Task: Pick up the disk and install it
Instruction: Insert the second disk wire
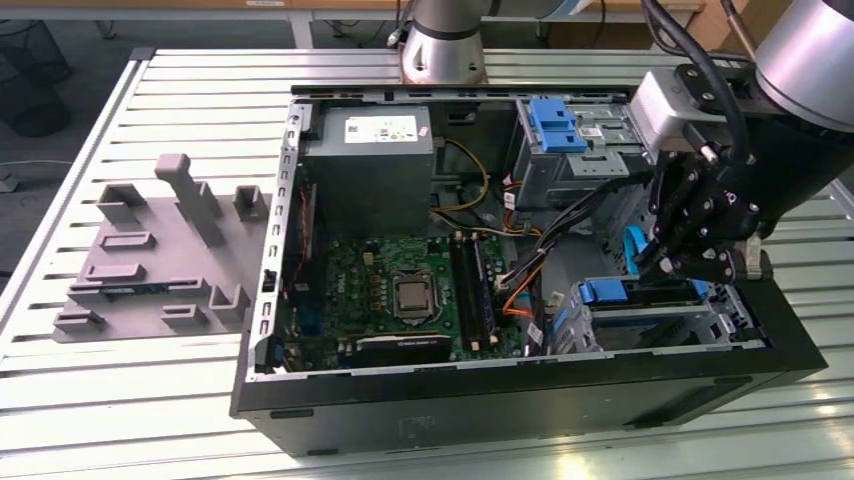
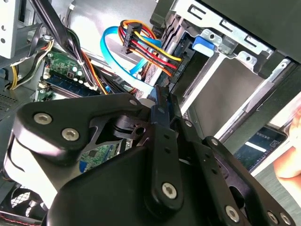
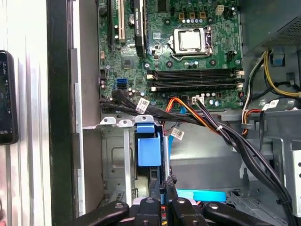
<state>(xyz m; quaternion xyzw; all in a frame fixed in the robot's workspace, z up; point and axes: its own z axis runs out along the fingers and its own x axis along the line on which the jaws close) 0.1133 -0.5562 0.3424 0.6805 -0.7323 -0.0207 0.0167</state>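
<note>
Two black fingers [image 3: 165, 188] of our gripper [image 1: 674, 262] are pressing together, pinching the thin blue cable, which is standing up in a loop at the right of the exterior view, above the drive cage [image 1: 647, 318] in the computer case [image 1: 534, 405], beside the motherboard [image 1: 400, 290].

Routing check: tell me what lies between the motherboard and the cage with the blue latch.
A cable bundle, black and orange, crosses between motherboard and cage in the first wrist view.
</note>
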